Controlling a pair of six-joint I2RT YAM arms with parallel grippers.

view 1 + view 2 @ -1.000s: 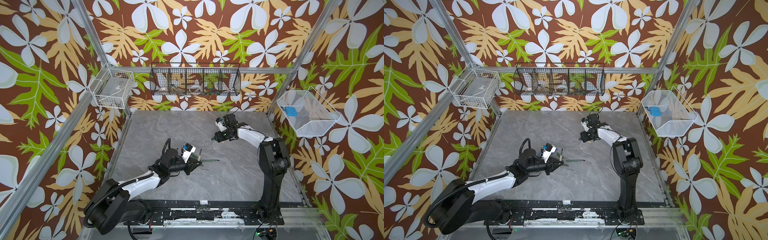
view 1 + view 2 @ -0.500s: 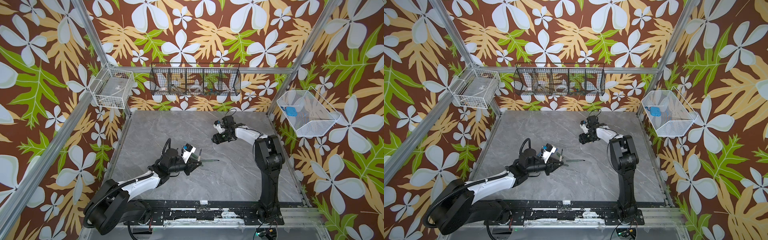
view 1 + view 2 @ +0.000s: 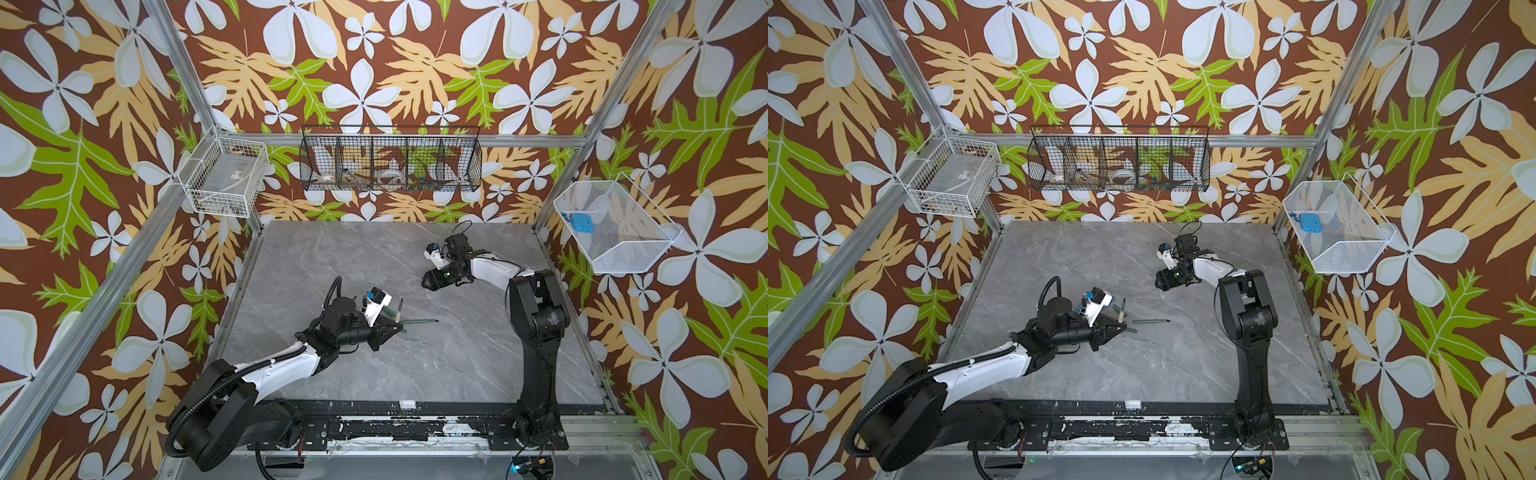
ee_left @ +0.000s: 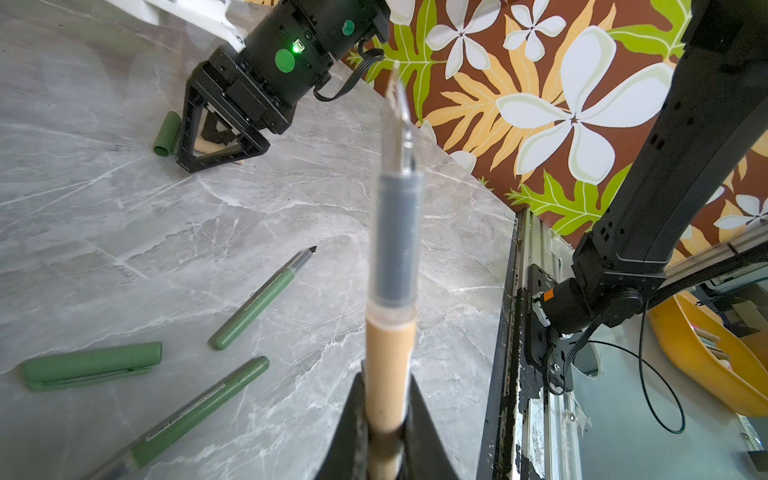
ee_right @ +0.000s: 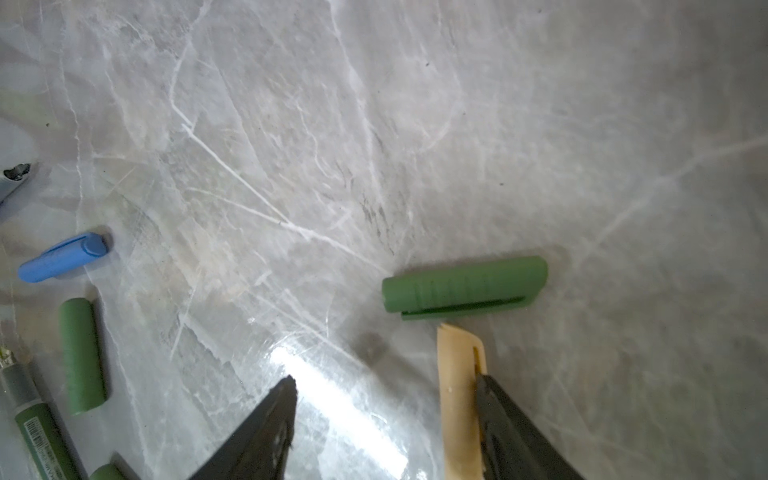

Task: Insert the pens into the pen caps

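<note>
Your left end effector (image 4: 386,399) is clamped shut on the tan pen (image 4: 390,332). It grips the barrel low down, so the dark grip section and the nib stick out well past the fingertips. Both top views show it held off the worktop (image 3: 415,374) near the middle.

Your right end effector (image 5: 386,380) sits low over the worktop, well apart from the left one, with its jaws spread wide. The tan cap (image 5: 459,386) sits between them, against the inner face of one finger (image 5: 511,428). The other finger (image 5: 266,428) stands clear of it, so nothing is gripped.

A green cap (image 5: 463,286) lies crosswise just beyond the fingertips, just beside the tan cap's end. A blue cap (image 5: 62,257) lies off to one side, well apart from the jaws.

Near your left end effector, two green pens (image 4: 262,297) lie uncapped on the worktop. A second green cap (image 4: 91,365) lies just beside them.
</note>
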